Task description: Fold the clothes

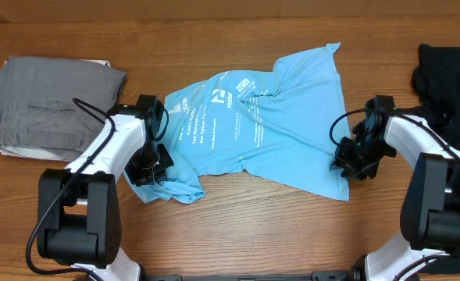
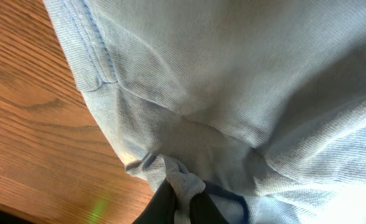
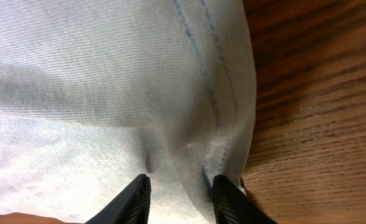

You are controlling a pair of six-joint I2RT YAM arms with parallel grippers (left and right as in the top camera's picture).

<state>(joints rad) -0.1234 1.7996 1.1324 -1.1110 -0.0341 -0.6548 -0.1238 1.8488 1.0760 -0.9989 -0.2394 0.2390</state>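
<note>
Overhead, the crumpled light blue cotton T-shirt [image 1: 269, 117] with white lettering lies mid-table on the grained wooden table [image 1: 253, 234]. Only the wrist views show the grips: left gripper [image 2: 184, 194] pinching a fine-ribbed fold at the shirt's near-left corner, right gripper [image 3: 181, 186] spread astride its stitched right hem

At the middle of the table [image 1: 276, 226], T-shirt [image 1: 269, 117] spread at a slant; well to its left, a folded garment [image 1: 46, 105]; at the far right edge, another garment [image 1: 448, 70]. On the shirt's near-left edge, left gripper [image 1: 147, 168]; on its near-right corner, right gripper [image 1: 353, 160].
</note>
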